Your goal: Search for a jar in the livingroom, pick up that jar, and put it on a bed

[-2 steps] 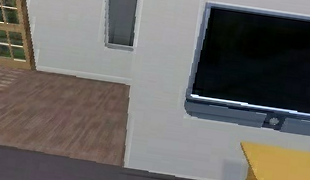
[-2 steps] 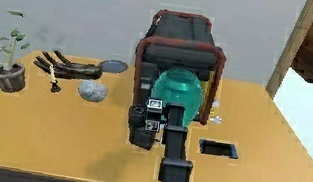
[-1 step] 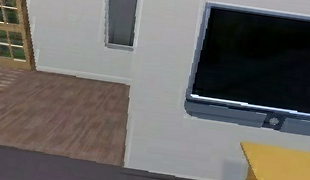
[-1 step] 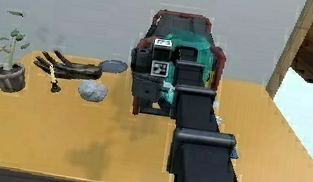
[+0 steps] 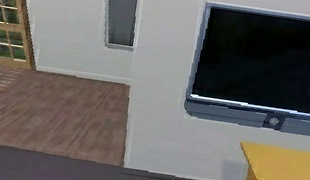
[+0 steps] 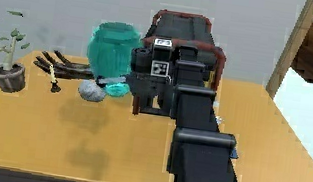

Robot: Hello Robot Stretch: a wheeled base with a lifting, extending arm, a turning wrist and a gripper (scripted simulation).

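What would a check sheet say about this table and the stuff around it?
Surface: yellow table, things along its far side.
Job's things: teal jar standing on the table.
Clutter: potted plant; grey lump; dark box right of the jar.
Grippers: tool low right of the jar in the arm side view; cannot tell whether it holds anything.
Cables: nothing seen.
Surroundings: wall TV; wood floor; paned door.

Yellow tbl [image 6: 58,132] — potted plant [image 6: 8,71], teal jar [image 6: 113,45], dark box [image 6: 185,28].
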